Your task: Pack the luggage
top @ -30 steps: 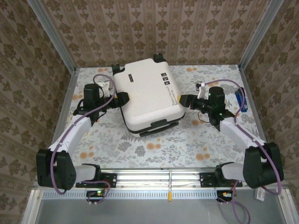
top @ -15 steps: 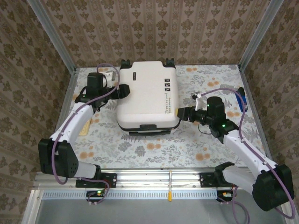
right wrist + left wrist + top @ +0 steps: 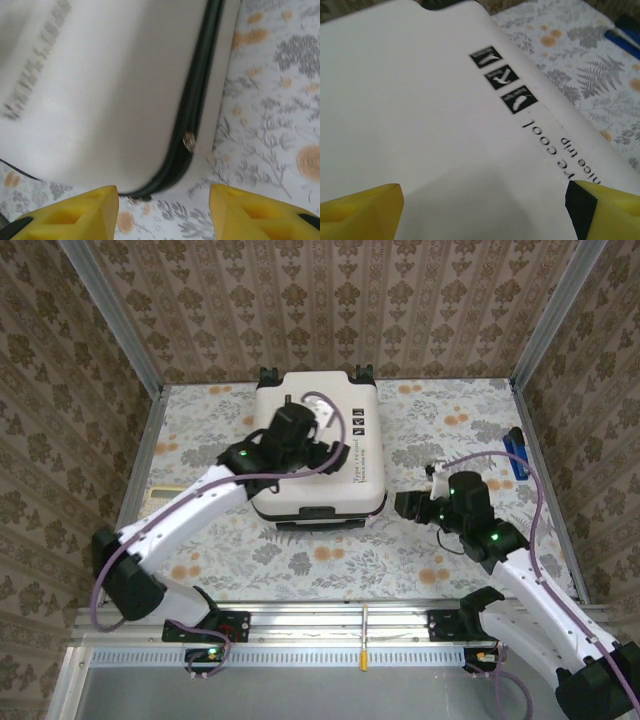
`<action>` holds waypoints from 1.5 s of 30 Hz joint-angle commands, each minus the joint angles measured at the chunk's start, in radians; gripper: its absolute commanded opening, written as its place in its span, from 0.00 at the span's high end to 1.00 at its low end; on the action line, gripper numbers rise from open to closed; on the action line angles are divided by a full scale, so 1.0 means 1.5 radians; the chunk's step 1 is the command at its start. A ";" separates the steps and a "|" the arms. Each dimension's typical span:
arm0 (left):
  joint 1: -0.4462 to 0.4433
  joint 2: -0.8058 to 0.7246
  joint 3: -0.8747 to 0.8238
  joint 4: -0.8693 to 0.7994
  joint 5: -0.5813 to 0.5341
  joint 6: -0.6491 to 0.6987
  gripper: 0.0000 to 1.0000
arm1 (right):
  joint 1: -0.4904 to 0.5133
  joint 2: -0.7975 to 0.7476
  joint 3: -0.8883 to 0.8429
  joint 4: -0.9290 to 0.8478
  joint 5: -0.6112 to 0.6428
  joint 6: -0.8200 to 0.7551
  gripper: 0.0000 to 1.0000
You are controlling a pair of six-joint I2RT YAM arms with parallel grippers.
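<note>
The luggage (image 3: 315,455) lies flat and closed at the middle back of the table, a cream-white hard shell with black printed marks (image 3: 504,87) and a dark seam (image 3: 200,100). My left gripper (image 3: 322,448) hovers over its lid, jaws wide open with nothing between them; its yellow fingertips (image 3: 360,210) frame the bare lid (image 3: 420,125). My right gripper (image 3: 400,505) is open just off the luggage's near right corner, empty, with its yellow fingers (image 3: 260,212) pointed at the seam. A small metal zip pull (image 3: 189,141) sits on that seam.
A blue object (image 3: 515,453) lies near the right wall, also at the far corner of the left wrist view (image 3: 625,37). A pale flat thing (image 3: 158,492) rests by the table's left edge. Patterned walls close in the floral table (image 3: 450,420) on three sides.
The luggage turned from tilted to square with the table. My left arm swung from its left side to above the lid. My right gripper drew back slightly toward the near right.
</note>
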 commanded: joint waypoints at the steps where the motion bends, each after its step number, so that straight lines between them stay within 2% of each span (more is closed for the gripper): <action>1: -0.035 0.068 0.062 -0.028 -0.058 0.018 0.14 | 0.049 -0.004 -0.066 0.032 0.080 0.056 0.48; 5: -0.065 0.143 0.132 -0.045 -0.073 0.026 0.15 | 0.128 0.015 -0.119 0.109 0.160 0.101 0.47; 11: -0.066 0.223 0.192 -0.069 -0.083 0.012 0.16 | 0.226 0.100 -0.143 0.211 0.258 0.155 0.42; 20: -0.063 0.257 0.211 -0.091 -0.082 -0.004 0.17 | 0.266 0.251 -0.076 0.307 0.314 0.230 0.39; 23: -0.061 0.255 0.208 -0.089 -0.079 -0.005 0.17 | 0.289 0.261 -0.073 0.335 0.336 0.244 0.39; 29: -0.059 0.255 0.199 -0.080 -0.069 -0.010 0.17 | 0.310 0.242 -0.104 0.348 0.442 0.304 0.39; 31: -0.059 0.255 0.195 -0.076 -0.066 -0.011 0.17 | 0.313 0.239 -0.127 0.414 0.427 0.294 0.39; 35: -0.055 0.257 0.185 -0.068 -0.056 -0.014 0.17 | 0.327 0.254 -0.123 0.439 0.407 0.269 0.39; 37: -0.054 0.259 0.186 -0.067 -0.050 -0.015 0.18 | 0.335 0.266 -0.129 0.491 0.378 0.246 0.39; 41: -0.054 0.260 0.185 -0.067 -0.046 -0.016 0.18 | 0.352 0.288 -0.099 0.467 0.381 0.230 0.40; 45: -0.054 0.255 0.183 -0.069 -0.049 -0.015 0.18 | 0.353 0.277 -0.119 0.510 0.368 0.220 0.40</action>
